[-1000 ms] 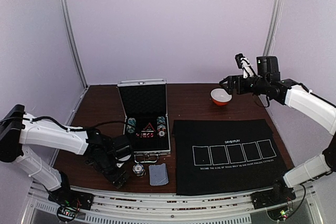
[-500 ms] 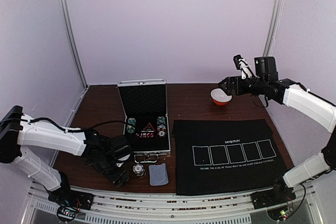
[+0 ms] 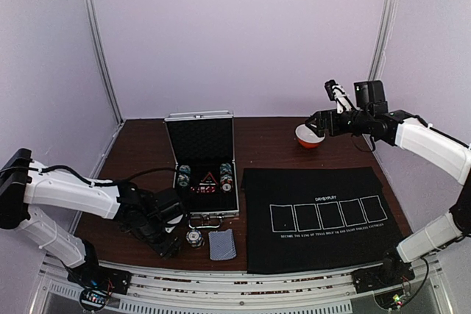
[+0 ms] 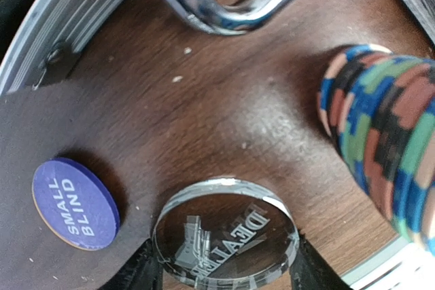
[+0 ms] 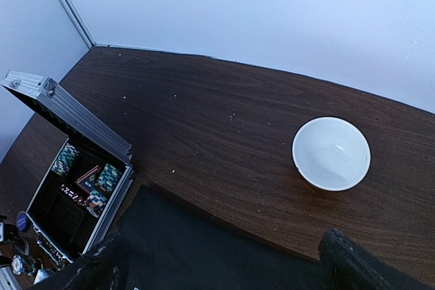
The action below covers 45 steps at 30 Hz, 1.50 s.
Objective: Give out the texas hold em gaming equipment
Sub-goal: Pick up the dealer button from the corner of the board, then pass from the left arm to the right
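Clear acrylic with DEALER etched in it: that dealer disc [image 4: 224,232] lies flat on the brown table [image 4: 224,100], right between the fingers of my left pincer [image 4: 225,273]. My fingers [image 4: 144,271] sit against its rim on both sides, so I call it grasped. I'm low and level, because a thin disc offers only its edge.

The purple SMALL BLIND disc [image 4: 75,203] is just beside it on one side and a striped chip stack [image 4: 387,140] on the other, with the case handle [image 4: 224,5] beyond. It's tight quarters, so I judge a straight lift is wanted, no sideways sweep.

The card deck [image 3: 221,244] lies near, in front of the open silver case [image 3: 200,116], which has more chips in its slots. The black felt mat [image 3: 324,182] with its five boxes lies to the right, and I reckon that's where things go.

My right pincer [image 5: 231,263] hangs high over the back of the table, spread wide and holding nothing, with the white bowl [image 5: 331,153] below it.
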{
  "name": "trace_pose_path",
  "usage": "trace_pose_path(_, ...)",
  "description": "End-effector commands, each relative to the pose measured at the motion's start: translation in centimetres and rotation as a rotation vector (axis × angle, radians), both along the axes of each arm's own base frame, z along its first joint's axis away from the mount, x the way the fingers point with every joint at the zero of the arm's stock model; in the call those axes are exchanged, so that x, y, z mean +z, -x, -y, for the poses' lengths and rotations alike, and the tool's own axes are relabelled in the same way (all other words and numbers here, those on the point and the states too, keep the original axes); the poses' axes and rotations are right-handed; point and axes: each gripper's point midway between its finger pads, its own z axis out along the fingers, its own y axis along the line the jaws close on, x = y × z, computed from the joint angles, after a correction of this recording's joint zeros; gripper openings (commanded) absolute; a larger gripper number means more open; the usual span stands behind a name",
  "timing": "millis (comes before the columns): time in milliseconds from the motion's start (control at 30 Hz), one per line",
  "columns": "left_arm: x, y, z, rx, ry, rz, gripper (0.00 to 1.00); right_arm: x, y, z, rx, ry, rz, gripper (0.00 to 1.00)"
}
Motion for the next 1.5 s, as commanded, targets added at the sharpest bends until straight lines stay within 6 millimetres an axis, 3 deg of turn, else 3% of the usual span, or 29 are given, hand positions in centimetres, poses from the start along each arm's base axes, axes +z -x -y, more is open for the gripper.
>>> trace_pose_path(0, -0.9, -0.9, 1.5, -0.002, 0.049, 0.028, 0.50, 0.9, -0.1, -0.4, 0.013, 0.002, 0.015, 1.00)
trace_pose_path(167, -0.9, -0.9, 1.3, 0.014, 0.034, 0.024, 0.33, 1.3, -0.1, -0.5, 0.010, -0.009, 0.019, 1.00)
trace_pose_path(333, 0.1, -1.0, 1.0, 0.031, 0.015, 0.021, 0.23, 2.0, 0.0, -0.8, 0.011, -0.021, 0.018, 1.00)
trace_pose_path(467, 3.2, -2.2, 0.9, 0.059, 0.001, 0.079, 0.13, 3.0, -0.4, -1.2, -0.010, -0.043, 0.009, 1.00)
trace_pose_path(633, 9.1, -5.9, 0.6, 0.128, 0.016, 0.252, 0.13, 4.3, -0.5, -3.2, 0.004, -0.087, -0.015, 1.00)
trace_pose_path(833, 14.6, -9.0, -0.5, 0.142, 0.002, 0.400, 0.12, 5.5, 0.7, -7.0, 0.073, -0.108, -0.033, 1.00)
trace_pose_path(967, 20.1, -12.3, 2.9, 0.006, 0.056, 0.566, 0.11, 6.0, 2.2, -11.6, 0.160, -0.197, -0.066, 0.97)
trace_pose_path(1067, 23.4, -14.1, 6.3, -0.124, 0.100, 0.685, 0.09, 6.1, 4.8, -17.2, 0.322, -0.311, -0.121, 0.89)
trace_pose_path(1167, 25.5, -14.6, 8.9, -0.216, 0.182, 0.758, 0.09, 6.4, 6.5, -20.9, 0.433, -0.457, -0.204, 0.77)
trace_pose_path(1267, 27.2, -15.1, 10.3, -0.263, 0.232, 0.828, 0.09, 6.4, 8.3, -23.4, 0.519, -0.567, -0.256, 0.72)
trace_pose_path(1467, 27.5, -15.4, 12.3, -0.307, 0.278, 0.834, 0.09, 5.7, 9.2, -26.8, 0.585, -0.578, -0.278, 0.71)
